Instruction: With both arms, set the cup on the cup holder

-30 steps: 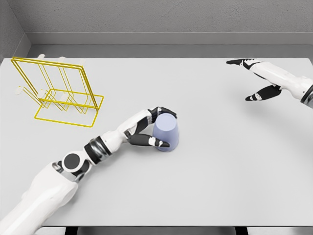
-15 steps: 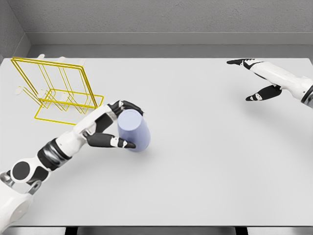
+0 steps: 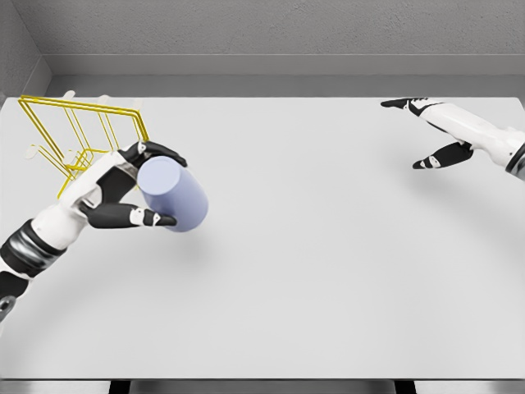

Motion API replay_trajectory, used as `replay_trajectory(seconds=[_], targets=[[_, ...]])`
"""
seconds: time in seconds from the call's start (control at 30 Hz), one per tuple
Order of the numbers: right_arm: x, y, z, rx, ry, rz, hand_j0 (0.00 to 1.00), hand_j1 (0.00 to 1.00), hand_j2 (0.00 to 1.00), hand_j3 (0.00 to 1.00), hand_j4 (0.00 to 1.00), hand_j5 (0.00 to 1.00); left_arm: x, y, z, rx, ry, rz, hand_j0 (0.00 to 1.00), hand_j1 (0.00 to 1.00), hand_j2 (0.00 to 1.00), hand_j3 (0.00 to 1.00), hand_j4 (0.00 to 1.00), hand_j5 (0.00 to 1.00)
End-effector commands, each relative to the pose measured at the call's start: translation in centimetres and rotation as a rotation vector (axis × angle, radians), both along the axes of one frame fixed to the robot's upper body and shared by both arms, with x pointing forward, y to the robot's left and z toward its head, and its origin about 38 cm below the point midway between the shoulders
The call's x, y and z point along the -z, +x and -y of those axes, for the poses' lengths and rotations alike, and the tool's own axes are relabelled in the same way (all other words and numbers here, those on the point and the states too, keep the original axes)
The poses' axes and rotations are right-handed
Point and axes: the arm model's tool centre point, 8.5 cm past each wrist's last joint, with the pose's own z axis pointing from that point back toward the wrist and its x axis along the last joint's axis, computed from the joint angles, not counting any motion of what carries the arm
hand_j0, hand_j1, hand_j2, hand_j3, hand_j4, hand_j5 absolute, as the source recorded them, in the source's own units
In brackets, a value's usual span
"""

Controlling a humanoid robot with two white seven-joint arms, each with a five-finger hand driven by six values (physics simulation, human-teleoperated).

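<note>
A pale lavender cup (image 3: 175, 195) is held tilted above the table, its closed base turned toward me. My left hand (image 3: 131, 185) is shut on it, fingers round the far side and thumb on the near side. The hand and cup overlap the right part of the yellow wire cup holder (image 3: 61, 131), which stands at the table's far left and is partly hidden behind them. My right hand (image 3: 426, 131) hovers at the far right of the table with fingers spread, holding nothing.
The grey table's (image 3: 328, 271) front edge runs along the bottom of the picture. A grey wall (image 3: 279, 33) closes the back, and another wall stands at the left behind the holder.
My left hand has carried the cup up and to the left, from the table's middle to in front of the wire holder, tilting it more. The right arm has stayed still.
</note>
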Motion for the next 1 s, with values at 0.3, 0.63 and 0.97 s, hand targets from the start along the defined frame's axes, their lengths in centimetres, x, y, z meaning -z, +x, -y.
replay_trajectory(seconds=[0.3, 0.63, 0.97], targets=[[0.0, 0.0, 0.0, 0.002, 0.008, -0.001, 1.00, 1.00, 1.00, 1.00, 1.00, 1.00, -2.9, 0.8, -3.1, -0.052, -0.014, 0.035, 0.59, 0.59, 0.59, 0.59, 0.59, 0.59], [0.0, 0.0, -0.1, 0.001, 0.009, 0.000, 1.00, 1.00, 1.00, 1.00, 1.00, 1.00, -4.4, 1.5, -5.8, -0.115, -0.005, 0.050, 0.59, 0.59, 0.59, 0.59, 0.59, 0.59], [0.0, 0.0, -0.1, 0.001, 0.009, 0.000, 1.00, 1.00, 1.00, 1.00, 1.00, 1.00, -4.0, 2.4, -7.8, -0.181, -0.003, 0.037, 0.59, 0.59, 0.59, 0.59, 0.59, 0.59]])
